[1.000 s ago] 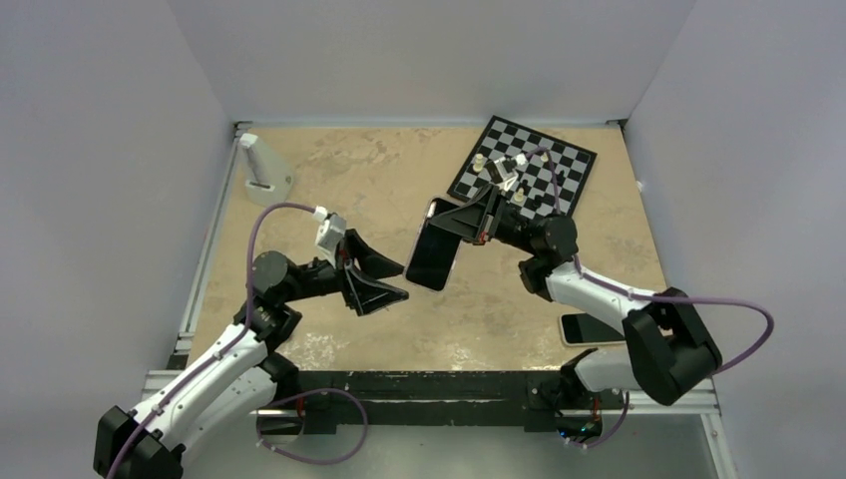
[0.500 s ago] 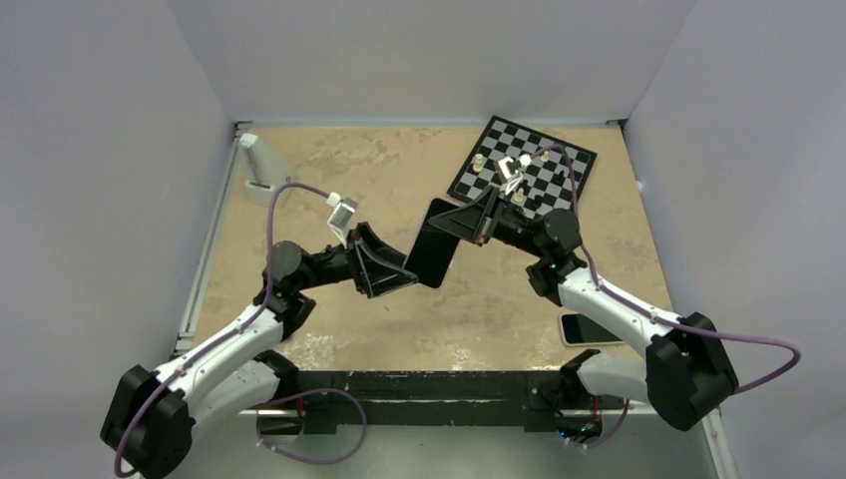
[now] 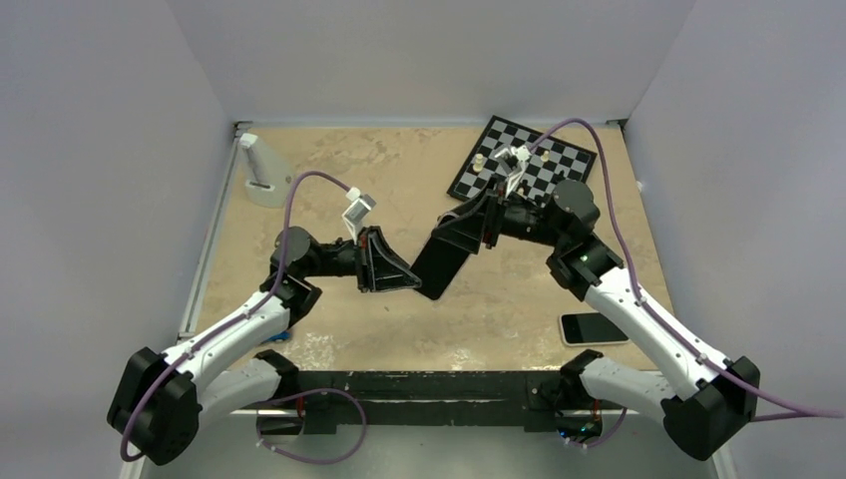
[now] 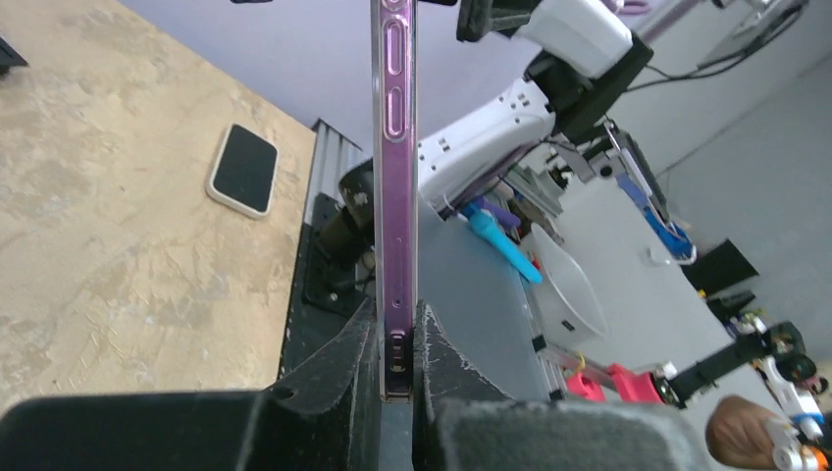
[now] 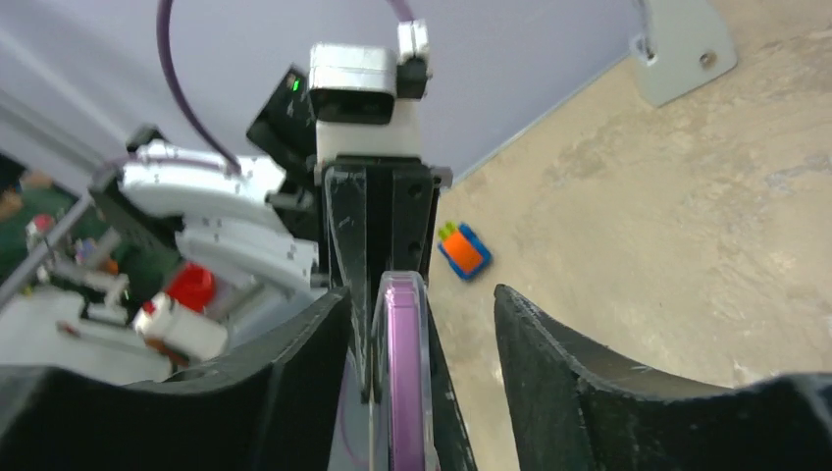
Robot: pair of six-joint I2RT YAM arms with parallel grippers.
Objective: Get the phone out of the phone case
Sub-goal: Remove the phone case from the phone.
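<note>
Tabletop of sandy colour carries everything, and the two arms reach in over it from the near edge. Chessboard lies at the far right; the right arm and its cable cover part of it, and the pieces on it are too small to name. The phone hangs in the air between the two arms, tilted, above the middle of the tabletop. From above it looks only dark, and the phone case is hard to make out there. The left wrist view shows it edge-on, as a pale translucent skin over a purple side, with the upper end cut off. The left pincer is clamped on the lower end of the phone. The right pincer stands apart around the upper end, with a clear gap at one finger. A second phone with a white rim lies flat near the right arm. A white stand is in the far left corner.
</note>
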